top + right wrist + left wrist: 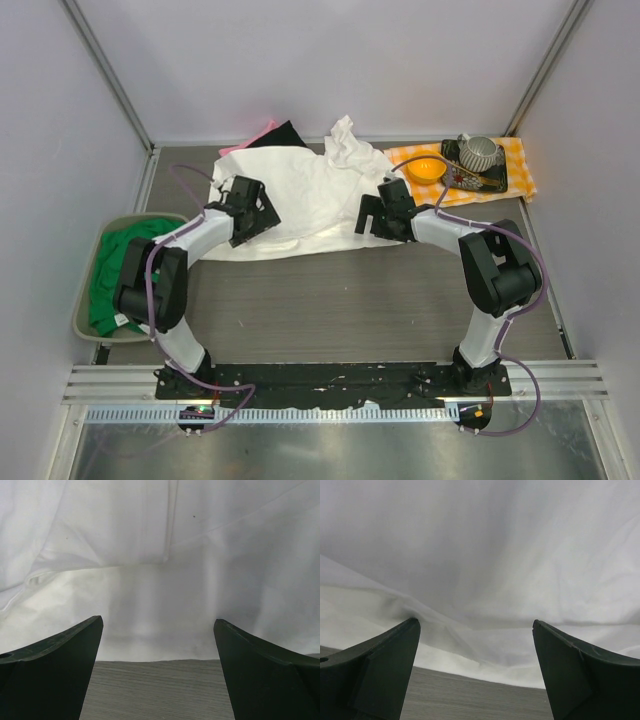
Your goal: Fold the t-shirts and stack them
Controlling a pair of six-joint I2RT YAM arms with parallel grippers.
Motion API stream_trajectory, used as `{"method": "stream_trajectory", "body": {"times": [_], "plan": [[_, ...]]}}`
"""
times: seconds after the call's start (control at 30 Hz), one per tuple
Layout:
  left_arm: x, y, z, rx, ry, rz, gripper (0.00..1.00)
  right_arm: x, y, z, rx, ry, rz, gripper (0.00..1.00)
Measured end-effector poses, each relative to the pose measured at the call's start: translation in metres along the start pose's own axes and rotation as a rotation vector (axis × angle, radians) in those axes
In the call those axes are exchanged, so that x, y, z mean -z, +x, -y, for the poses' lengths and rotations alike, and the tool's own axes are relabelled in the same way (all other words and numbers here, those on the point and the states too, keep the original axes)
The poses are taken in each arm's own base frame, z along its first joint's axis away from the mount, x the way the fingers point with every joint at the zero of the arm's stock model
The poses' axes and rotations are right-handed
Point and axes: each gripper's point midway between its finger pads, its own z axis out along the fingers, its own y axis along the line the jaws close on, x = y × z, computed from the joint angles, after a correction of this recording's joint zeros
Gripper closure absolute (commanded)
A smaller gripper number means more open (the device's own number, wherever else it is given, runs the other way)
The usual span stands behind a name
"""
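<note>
Found the white t-shirt (310, 195) lying rumpled across the far bench (330, 300), left gripper (476, 622) and right gripper (158, 620) both spread at its near hem, pinching nothing. Risked catching only the top layer, bunching rather than folding.

This is a robot test cell in a lab, not a home. Plain white panels (330, 60) on bare aluminium posts (105, 70) wall in a grey wood-grain table (330, 300) on the far, left and right sides. At the near edge, the left arm (165, 290) and right arm (495, 270) are bolted to a black plate (330, 375) on aluminium rails (110, 385), beside a slotted cable duct (330, 413) and loose purple cables (530, 400). The domestic things include a white t-shirt (310, 200) and a checked cloth (520, 170).
</note>
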Motion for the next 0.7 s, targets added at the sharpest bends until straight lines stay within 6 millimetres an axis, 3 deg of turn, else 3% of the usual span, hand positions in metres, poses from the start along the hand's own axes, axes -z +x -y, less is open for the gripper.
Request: {"method": "stream_trajectory", "body": {"times": [0.17, 0.3, 0.4, 0.57, 0.7], "plan": [[-0.020, -0.028, -0.008, 0.009, -0.053, 0.036, 0.00, 0.000, 0.000, 0.000, 0.000, 0.000, 0.001, 0.00], [-0.037, -0.055, -0.035, 0.063, -0.123, 0.071, 0.00, -0.001, 0.000, 0.000, 0.000, -0.002, 0.003, 0.00], [-0.038, -0.076, -0.054, 0.087, -0.169, 0.116, 0.00, -0.001, 0.000, 0.000, 0.000, -0.003, 0.005, 0.00], [-0.022, -0.104, -0.047, 0.106, -0.152, 0.180, 0.00, -0.001, 0.000, 0.000, 0.000, -0.005, 0.009, 0.00], [0.015, -0.104, -0.034, 0.119, -0.101, 0.218, 0.00, -0.001, 0.000, 0.000, 0.000, -0.006, 0.010, 0.00]]}}
